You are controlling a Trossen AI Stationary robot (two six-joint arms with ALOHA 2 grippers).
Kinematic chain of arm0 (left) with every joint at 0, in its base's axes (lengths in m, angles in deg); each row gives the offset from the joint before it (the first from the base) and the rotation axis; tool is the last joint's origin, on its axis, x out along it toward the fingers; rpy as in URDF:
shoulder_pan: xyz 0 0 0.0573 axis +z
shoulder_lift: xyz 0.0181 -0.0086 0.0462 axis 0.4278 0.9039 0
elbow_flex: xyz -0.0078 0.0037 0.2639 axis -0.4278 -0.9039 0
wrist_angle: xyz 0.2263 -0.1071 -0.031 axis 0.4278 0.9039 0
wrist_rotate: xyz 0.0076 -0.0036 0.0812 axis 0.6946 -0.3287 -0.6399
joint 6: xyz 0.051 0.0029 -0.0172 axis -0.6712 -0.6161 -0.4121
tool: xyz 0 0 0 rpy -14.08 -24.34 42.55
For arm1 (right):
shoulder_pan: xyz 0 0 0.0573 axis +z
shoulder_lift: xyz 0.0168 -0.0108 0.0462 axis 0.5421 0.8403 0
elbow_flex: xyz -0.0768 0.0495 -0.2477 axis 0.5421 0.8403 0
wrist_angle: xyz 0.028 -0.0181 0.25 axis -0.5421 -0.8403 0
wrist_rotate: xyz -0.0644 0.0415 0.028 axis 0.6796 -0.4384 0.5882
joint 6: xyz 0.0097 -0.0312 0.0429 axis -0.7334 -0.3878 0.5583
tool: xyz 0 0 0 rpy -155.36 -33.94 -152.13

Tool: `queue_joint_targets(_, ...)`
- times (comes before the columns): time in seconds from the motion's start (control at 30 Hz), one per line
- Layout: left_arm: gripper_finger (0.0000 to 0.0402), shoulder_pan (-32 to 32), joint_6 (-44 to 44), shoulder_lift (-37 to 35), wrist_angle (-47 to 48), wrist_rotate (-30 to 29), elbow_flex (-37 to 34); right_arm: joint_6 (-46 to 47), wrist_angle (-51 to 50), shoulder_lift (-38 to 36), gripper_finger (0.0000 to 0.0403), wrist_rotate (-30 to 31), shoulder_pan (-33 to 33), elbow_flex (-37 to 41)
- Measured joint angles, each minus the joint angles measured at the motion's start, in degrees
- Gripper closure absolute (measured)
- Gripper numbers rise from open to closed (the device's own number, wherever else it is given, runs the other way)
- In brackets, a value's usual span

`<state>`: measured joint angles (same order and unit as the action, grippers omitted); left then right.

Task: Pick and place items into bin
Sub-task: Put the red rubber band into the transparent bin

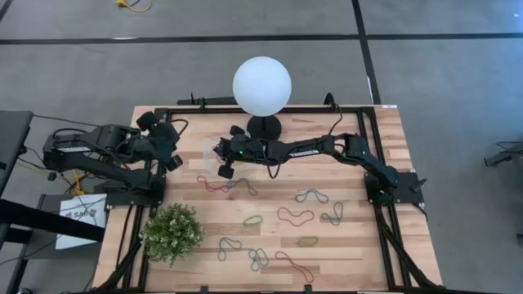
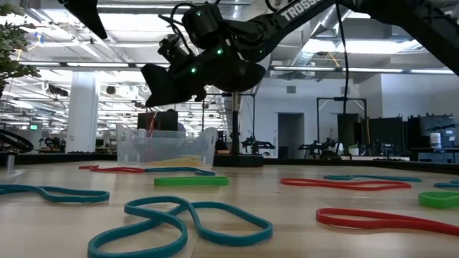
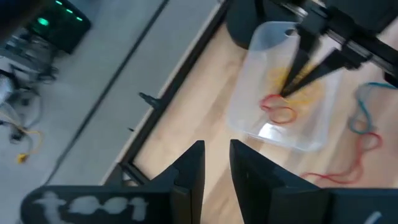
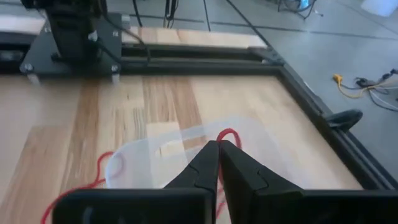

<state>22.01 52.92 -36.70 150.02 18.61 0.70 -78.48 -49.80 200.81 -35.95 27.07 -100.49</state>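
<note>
Hanging my right claw (image 4: pixel 218 148) over the clear tub (image 3: pixel 283 93) near the bench's far edge, I pinch a red band (image 4: pixel 229 135) between nearly closed fingers so it drops inside, not on the wood. My left claw (image 3: pixel 216 163) waits slightly parted, empty, by the left edge. Other bands (image 1: pixel 295 216) lie scattered toward the near edge.
</note>
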Motion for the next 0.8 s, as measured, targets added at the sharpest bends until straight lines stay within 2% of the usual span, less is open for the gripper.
queue_joint_targets(0.33,0.0336,0.0,-0.4,0.8,0.0,10.1,0.0,0.0,-3.1,-0.2,0.0308,0.0,1.1,0.0)
queue_joint_targets(0.57,0.0336,0.0,-0.9,1.1,-0.6,14.6,-0.8,-0.4,-10.5,-2.8,0.0295,-0.1,4.3,0.0)
queue_joint_targets(0.7,0.0336,0.3,-2.4,-0.3,-1.7,15.3,-6.2,-2.5,-16.3,-5.4,0.0295,0.0,6.9,-0.1)
queue_joint_targets(0.8,0.0336,1.3,-3.4,-2.5,-4.5,19.2,-12.6,-3.5,-19.3,-8.3,0.0295,0.0,8.6,-0.1)
